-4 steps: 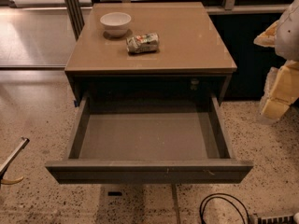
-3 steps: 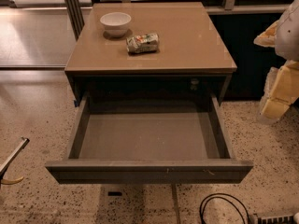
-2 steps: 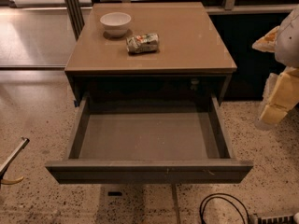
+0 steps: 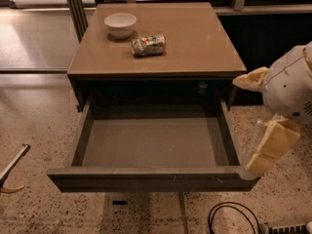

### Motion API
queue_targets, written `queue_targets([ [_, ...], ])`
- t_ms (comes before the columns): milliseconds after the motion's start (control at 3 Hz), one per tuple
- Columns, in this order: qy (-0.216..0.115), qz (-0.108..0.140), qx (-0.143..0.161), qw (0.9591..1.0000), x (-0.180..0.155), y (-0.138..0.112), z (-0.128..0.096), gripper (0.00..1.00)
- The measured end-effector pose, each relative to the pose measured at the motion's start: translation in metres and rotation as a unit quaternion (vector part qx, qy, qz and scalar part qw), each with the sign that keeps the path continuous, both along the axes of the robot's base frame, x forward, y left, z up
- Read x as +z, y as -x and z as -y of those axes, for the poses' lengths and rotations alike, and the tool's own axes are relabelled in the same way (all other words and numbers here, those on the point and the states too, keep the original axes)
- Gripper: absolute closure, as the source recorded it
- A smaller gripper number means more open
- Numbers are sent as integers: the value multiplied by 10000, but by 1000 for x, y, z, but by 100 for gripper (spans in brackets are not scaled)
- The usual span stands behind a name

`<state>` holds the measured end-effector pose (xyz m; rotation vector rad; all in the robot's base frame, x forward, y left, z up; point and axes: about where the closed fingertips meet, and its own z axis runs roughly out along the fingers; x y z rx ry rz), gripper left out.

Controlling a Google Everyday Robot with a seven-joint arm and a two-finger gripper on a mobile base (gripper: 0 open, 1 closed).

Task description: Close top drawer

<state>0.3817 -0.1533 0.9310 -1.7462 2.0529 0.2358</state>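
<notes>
Top drawer (image 4: 151,178): pulled out to what looks like full reach from under the worktop (image 4: 204,43), its grey inside bare and its flat, handle-less front panel nearest the camera. Progress, as judged: nothing of the closing is done yet; the whole push back into the cabinet is left, until the front sits flush beneath the worktop edge. Far left, low: a slim grey bar with a yellowish hooked end (image 4: 10,172) lying on the speckled floor (image 4: 34,126), well apart from the cabinet. Upper left: a paler, shiny stretch of floor behind a dark metal post (image 4: 75,6). Worktop, tan and smooth, carrying two items toward its back left: a white bowl (image 4: 120,23), upright and showing nothing inside, and just to its right a crushed can (image 4: 148,45) on its side, near the bowl but not touching. Under the worktop, right of centre: a small round fitting (image 4: 202,87) on the dark cabinet frame, too dim to identify. Right: the hand (image 4: 243,126) on its white arm, beside the drawer's right wall, tan fingers (image 4: 270,145) spread wide and gripping nothing; the lower one points down to the right end of the front panel, at or just beside it, contact uncertain. Behind the arm: dark panelling. Bottom right: a looped black cable (image 4: 229,218) on the floor, beside a ribbed grey block (image 4: 285,228) at the frame edge.
</notes>
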Motion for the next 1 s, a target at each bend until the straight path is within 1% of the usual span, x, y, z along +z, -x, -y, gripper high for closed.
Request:
queue_targets([
  [333, -730, -229, 263, 9967, -46, 30, -34, 0],
  [667, -1475, -249, 364, 9881, -96, 53, -66, 0],
  [1000, -2055, -409, 255, 9775, -154, 78, -111, 0],
])
